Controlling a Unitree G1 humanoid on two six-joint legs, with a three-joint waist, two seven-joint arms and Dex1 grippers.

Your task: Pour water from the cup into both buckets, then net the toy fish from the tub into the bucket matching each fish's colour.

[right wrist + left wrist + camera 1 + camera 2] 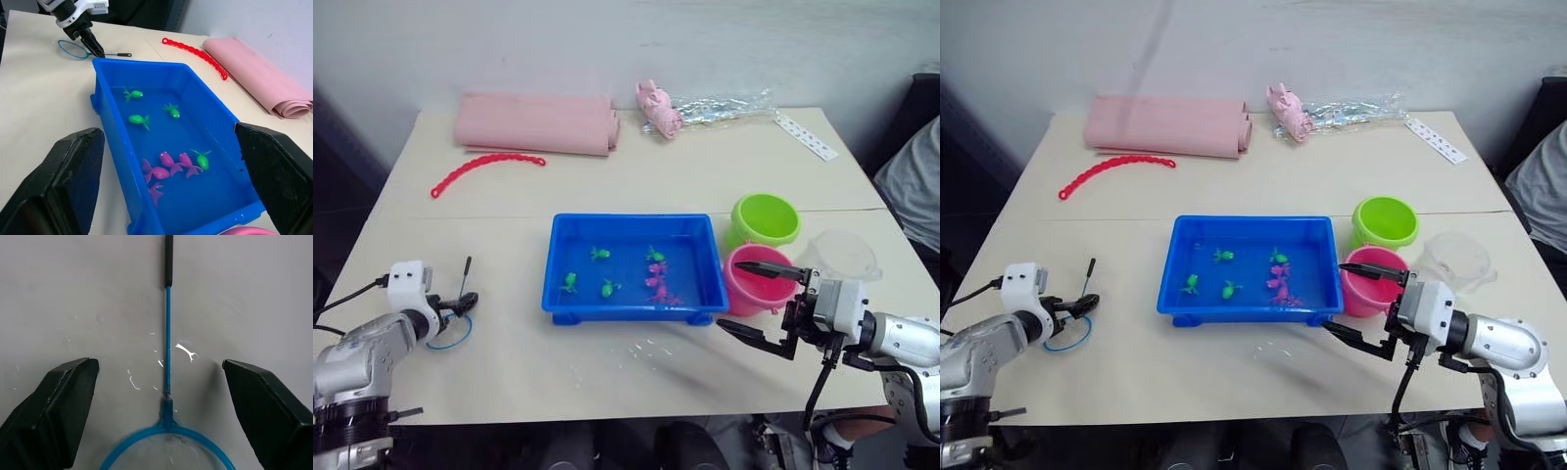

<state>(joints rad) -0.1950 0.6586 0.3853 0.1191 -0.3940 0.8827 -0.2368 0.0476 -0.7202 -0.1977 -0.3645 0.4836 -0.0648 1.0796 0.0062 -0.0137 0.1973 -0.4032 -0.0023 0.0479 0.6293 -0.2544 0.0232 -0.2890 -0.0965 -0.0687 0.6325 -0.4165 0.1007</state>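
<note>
beige table [607, 176] against white wall [607, 39], blue tub [570, 311] central

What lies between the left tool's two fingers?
In the left wrist view, the net's thin handle lies on the table between the open left tool fingers, untouched.

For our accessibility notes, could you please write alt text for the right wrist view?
The open right gripper looks along the blue tub of water, where four green fish and four magenta fish lie. Beyond the tub, the left gripper hovers over the blue-ringed net on the table, with a red bead chain and folded pink cloth nearby.
</note>
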